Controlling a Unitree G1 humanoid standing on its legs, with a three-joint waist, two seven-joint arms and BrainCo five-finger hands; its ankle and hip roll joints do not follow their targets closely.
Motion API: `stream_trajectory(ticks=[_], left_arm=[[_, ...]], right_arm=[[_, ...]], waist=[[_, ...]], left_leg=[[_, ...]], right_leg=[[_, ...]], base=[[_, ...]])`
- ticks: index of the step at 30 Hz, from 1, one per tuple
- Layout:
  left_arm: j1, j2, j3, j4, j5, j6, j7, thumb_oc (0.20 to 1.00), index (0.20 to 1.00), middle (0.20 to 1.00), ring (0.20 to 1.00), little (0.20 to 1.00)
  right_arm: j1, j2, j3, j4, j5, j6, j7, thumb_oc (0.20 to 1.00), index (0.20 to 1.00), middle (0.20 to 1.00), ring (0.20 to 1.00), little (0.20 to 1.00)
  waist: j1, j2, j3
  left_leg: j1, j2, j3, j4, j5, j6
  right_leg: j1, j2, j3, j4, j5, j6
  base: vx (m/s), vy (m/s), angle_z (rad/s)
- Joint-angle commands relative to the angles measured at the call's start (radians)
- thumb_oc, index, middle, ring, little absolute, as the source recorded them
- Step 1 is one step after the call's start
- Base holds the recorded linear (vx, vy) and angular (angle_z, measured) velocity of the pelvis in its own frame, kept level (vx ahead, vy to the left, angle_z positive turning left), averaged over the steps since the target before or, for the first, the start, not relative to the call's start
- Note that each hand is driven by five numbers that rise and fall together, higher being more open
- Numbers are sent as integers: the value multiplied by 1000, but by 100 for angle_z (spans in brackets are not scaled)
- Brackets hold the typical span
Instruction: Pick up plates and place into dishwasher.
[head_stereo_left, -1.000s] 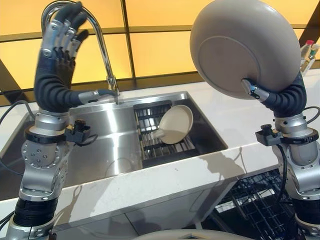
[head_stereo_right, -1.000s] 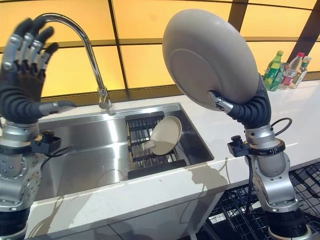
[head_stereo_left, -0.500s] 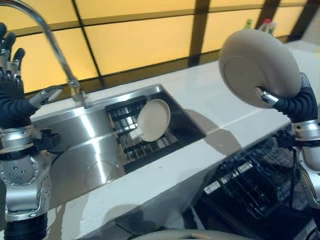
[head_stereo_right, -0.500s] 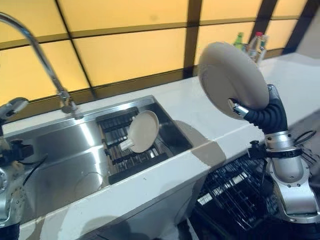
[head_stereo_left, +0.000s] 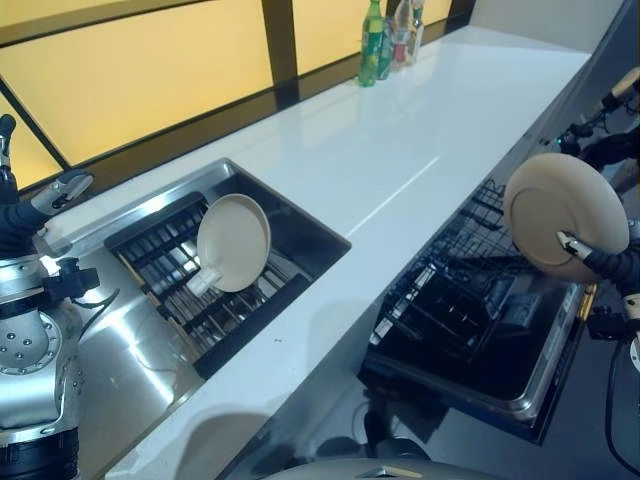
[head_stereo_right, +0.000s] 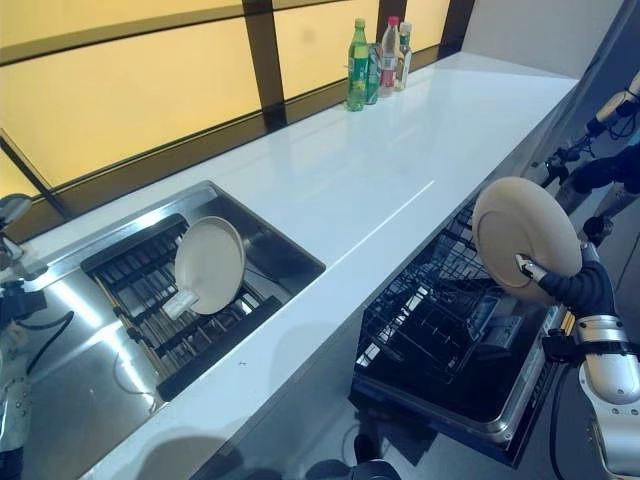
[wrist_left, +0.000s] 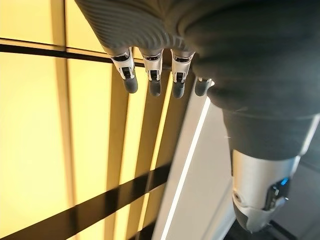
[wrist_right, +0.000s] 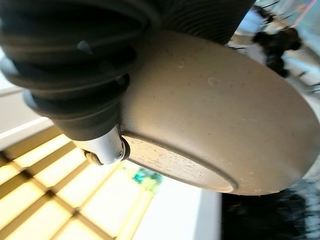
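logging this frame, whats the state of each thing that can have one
held plate: on edge in the right hand, above the rack
sink plate: leaning upright on the sink rack
dishwasher: door open, rack pulled out, no dishes seen in it
right hand: shut on the held plate
left hand: open, raised, holding nothing
bottles: upright on the counter

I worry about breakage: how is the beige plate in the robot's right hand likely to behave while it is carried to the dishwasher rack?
The plate looks rigid, probably ceramic, so it would likely chip if knocked. The right hand grips it well in from the rim, but the smooth surface might slip. Set on edge in the dishwasher rack, it could roll.
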Motion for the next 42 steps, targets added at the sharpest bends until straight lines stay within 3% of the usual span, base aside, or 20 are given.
stream_trajectory(ticks=[1, 5, 10, 13, 19, 29, 35, 42], left_arm=[[-8, 74, 42, 4, 12, -28, -7, 1000, 1000, 1000, 1000, 1000], [-28, 94, 13, 13, 38, -34, 32, 1000, 1000, 1000, 1000, 1000], [-141, 139, -48, 42, 63, -7, 107, 1000, 1000, 1000, 1000, 1000], [-151, 142, -64, 41, 78, 10, 109, 1000, 1000, 1000, 1000, 1000], [-125, 134, -67, 27, 80, 24, 103, 1000, 1000, 1000, 1000, 1000], [-231, 170, -159, 64, 104, 37, 113, 1000, 1000, 1000, 1000, 1000], [-271, 194, -199, 94, 89, 27, 118, 1000, 1000, 1000, 1000, 1000], [-296, 197, -222, 106, 87, 35, 117, 1000, 1000, 1000, 1000, 1000]], right_arm=[[-64, 21, -16, -30, -17, -3, -51, 200, 200, 200, 200, 200], [-71, 55, 34, -9, -44, 31, -110, 200, 200, 200, 200, 200], [-187, 20, 111, 83, -86, 86, -135, 200, 200, 200, 200, 200], [-193, -2, 126, 117, -76, 114, -90, 200, 200, 200, 200, 200], [-171, -55, 170, 172, -135, 139, 106, 200, 200, 200, 200, 200], [-307, -164, 355, 284, -34, 56, 343, 200, 200, 200, 200, 200], [-386, -178, 445, 395, 14, -12, 372, 200, 200, 200, 200, 200], [-441, -182, 512, 480, -2, -13, 434, 200, 200, 200, 200, 200]], waist=[[18, 20, 3], [30, 22, 22], [32, 45, 69], [34, 51, 69], [53, 40, 59], [100, 21, 88], [132, 25, 105], [144, 26, 109]], left_leg=[[-133, -46, -85, 90, -2, 91], [-189, -49, -100, 115, 5, 83], [-240, -37, -87, 114, 17, 66], [-234, -28, -84, 105, 20, 55], [-212, -6, -89, 82, 30, 34], [-253, 16, -118, 71, 64, 5], [-269, 18, -141, 74, 73, -3], [-275, 19, -154, 74, 79, -9]], right_leg=[[-19, -2, -102, 204, -115, 11], [-54, -23, -118, 169, -83, 23], [-69, -27, -127, 116, -73, 19], [-41, -24, -128, 81, -72, 15], [5, -21, -155, 44, -80, 5], [15, -11, -197, 21, -83, -16], [24, -14, -224, 11, -86, -25], [25, -17, -238, 13, -92, -30]], base=[[-58, -135, -14], [-111, -178, -4], [-161, -115, -18], [24, -97, -19], [55, -106, -30], [-13, -100, 5], [0, -47, 11], [22, -17, 4]])
